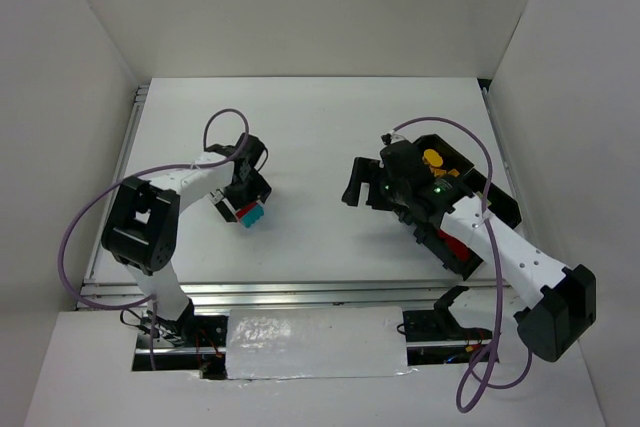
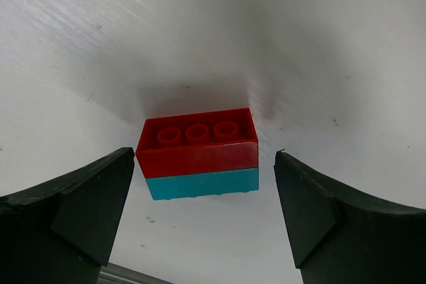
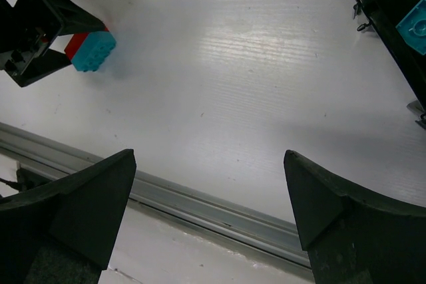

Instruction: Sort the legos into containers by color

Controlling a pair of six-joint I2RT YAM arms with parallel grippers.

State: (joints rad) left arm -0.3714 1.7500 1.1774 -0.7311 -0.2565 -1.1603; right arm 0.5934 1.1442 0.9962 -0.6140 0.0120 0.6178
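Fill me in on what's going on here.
The left pincer is open around a red brick stuck on a cyan brick, which lie on the table. The right pincer hangs open and empty beside the tray, which already holds a yellow brick among others.

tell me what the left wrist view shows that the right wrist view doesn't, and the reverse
Only left wrist: three tubes inside the red brick, which is joined to the cyan brick. Only right wrist: the black tray corner holding a cyan piece, and the metal rail. Both: that red-and-cyan pair on the white table.
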